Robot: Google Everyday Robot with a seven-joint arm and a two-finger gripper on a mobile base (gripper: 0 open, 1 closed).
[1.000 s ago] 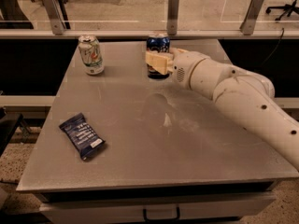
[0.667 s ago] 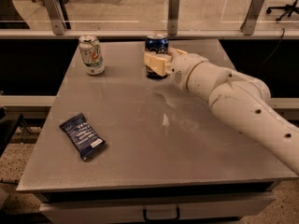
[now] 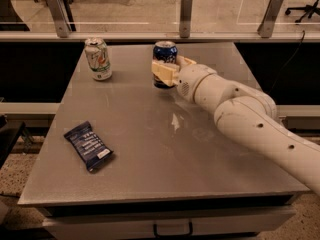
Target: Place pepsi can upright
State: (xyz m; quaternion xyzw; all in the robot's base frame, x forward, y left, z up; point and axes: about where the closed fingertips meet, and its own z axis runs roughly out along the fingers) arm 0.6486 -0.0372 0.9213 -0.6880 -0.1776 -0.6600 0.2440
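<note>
The pepsi can [image 3: 164, 53] is a small blue can with a silver top. It is held upright just above the grey table [image 3: 150, 149] near the far middle. My gripper [image 3: 169, 70] is at the can's lower half, with its cream fingers [image 3: 163, 73] on either side of the can, shut on it. The can's lower part is hidden behind the fingers. My white arm reaches in from the lower right.
A white and green can [image 3: 98, 59] stands upright at the far left of the table. A dark blue flat snack wrapper [image 3: 88, 145] lies near the front left. A glass barrier with metal posts [image 3: 185, 15] runs behind the table.
The gripper and the pepsi can have shifted slightly left along the far side of the table. The other can and the wrapper have not moved.
</note>
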